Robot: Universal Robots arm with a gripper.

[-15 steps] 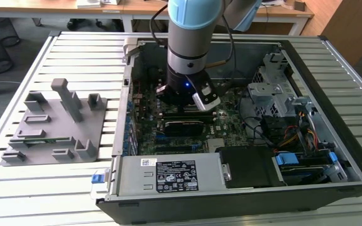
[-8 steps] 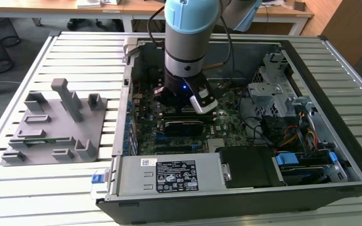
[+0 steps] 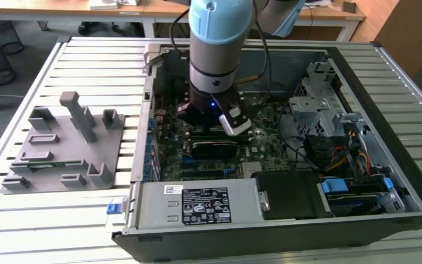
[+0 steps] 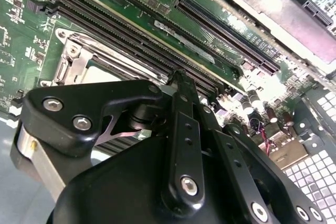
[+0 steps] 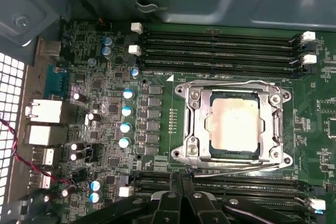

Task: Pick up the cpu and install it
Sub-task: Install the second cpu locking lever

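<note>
The cpu, a flat square chip with a silvery top, lies seated in the metal-framed socket on the green motherboard. In the first wrist view my gripper hangs just beside the socket, over the memory slots, apart from the cpu. Its black fingers meet at the tips, shut, with nothing between them. The second wrist view looks along the gripper from behind, with a corner of the socket beyond it. In the exterior view the arm reaches down into the open computer case.
A grey plastic fixture tray stands on the slatted table at the exterior view's left. Inside the case are the power supply, a drive cage with cables, and rows of memory slots on both sides of the socket.
</note>
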